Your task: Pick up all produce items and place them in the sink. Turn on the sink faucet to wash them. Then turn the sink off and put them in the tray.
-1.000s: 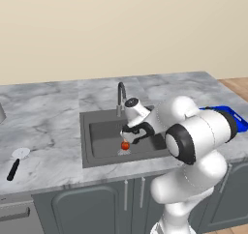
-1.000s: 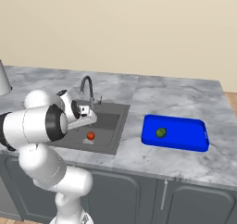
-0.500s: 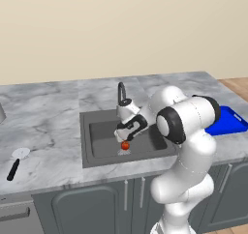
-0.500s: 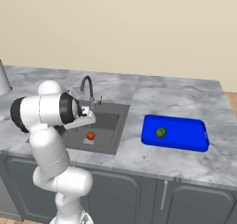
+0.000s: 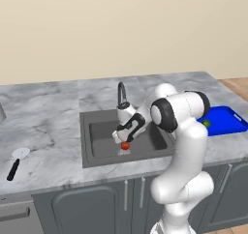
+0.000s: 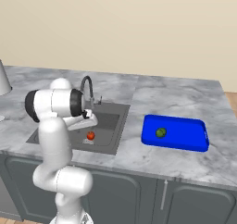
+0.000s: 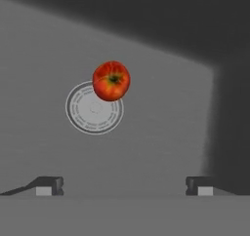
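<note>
Gripper [image 7: 124, 185] was spread wide and empty, hovering over the sink [image 7: 195, 113] floor. The red-orange produce item [image 7: 111, 80] lay loose at the drain [image 7: 93, 108] edge. Likely light, round, smooth and roll-prone; best pinched across its middle.

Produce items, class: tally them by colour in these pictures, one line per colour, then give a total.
Red-orange: 1, the apple in the sink, by the drain.
Green: 1, the round item in the blue tray.
Total: 2
</note>
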Motion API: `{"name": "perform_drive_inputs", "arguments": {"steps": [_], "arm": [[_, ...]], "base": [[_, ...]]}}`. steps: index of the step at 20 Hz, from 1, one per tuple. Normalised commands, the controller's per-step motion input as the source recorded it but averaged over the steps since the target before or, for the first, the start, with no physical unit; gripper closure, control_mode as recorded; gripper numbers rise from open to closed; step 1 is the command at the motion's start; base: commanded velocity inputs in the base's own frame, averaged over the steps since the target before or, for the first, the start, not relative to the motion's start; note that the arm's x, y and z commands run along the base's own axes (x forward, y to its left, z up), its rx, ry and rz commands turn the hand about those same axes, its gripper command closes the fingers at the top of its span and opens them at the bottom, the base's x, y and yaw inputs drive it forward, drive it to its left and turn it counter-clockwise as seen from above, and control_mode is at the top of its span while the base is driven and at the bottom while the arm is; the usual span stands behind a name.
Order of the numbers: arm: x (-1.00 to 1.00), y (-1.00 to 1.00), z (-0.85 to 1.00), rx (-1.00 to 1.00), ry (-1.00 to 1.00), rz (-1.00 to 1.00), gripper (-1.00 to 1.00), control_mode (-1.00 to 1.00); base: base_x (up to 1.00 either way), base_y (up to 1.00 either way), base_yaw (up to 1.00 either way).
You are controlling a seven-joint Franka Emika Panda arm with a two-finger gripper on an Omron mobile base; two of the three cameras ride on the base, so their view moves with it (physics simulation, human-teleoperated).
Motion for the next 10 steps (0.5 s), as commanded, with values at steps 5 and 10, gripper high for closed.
{"name": "perform_drive_inputs", "arguments": {"steps": [5,10], "arm": [[0.31,0.04,-0.25,0.04,0.0,0.0,-1.0,-1.0],[0.34,0.05,-0.27,0.02,0.0,0.0,-1.0,-1.0]], "base": [[0.0,0.0,0.0],[0.0,0.0,0.0]]}}
